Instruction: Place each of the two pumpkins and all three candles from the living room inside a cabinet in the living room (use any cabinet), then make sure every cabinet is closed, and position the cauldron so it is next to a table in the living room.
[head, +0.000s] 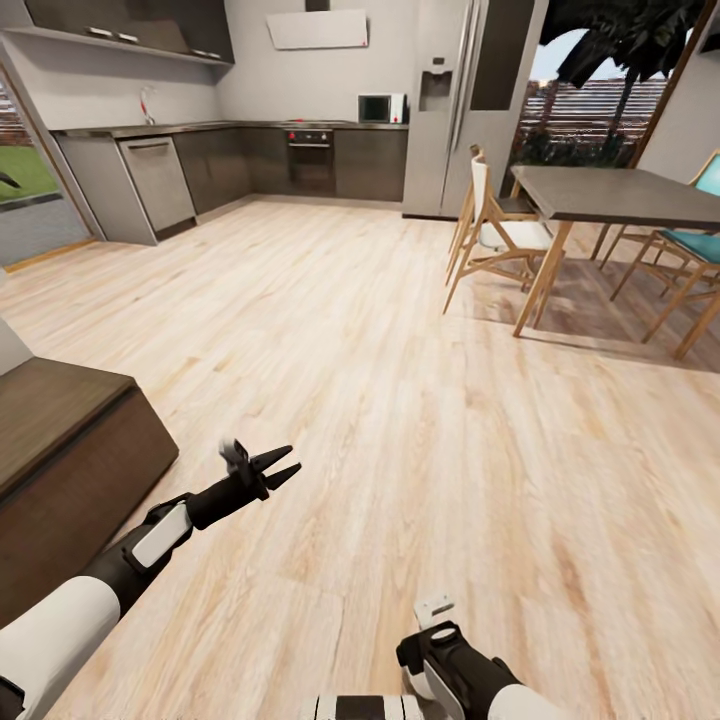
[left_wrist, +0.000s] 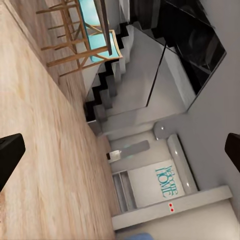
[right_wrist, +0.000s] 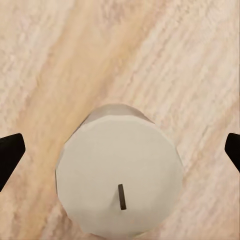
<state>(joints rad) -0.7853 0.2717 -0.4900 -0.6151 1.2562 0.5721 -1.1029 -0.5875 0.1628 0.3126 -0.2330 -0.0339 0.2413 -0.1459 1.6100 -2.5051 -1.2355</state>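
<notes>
Your right gripper (right_wrist: 120, 150) is hovering with fingers spread wide around a candle (right_wrist: 119, 175) standing upright on the wood floor (head: 400, 400). Your left gripper (head: 280, 468) is reaching beside the cabinet (head: 70, 470), fingers spread, gripping nothing.

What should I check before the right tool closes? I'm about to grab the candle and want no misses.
1. Candle sits between the right tool's fingertips: ok, a tip shows on each side in the right wrist view.
2. Right tool open wide enough: ok, gaps on both sides.
3. Candle upright on the wooden floor: ok, wick faces the camera.
4. Tool low enough around the candle: cannot tell.
5. Left tool empty and open: ok.
6. Cabinet door open to receive it: cannot tell.
</notes>
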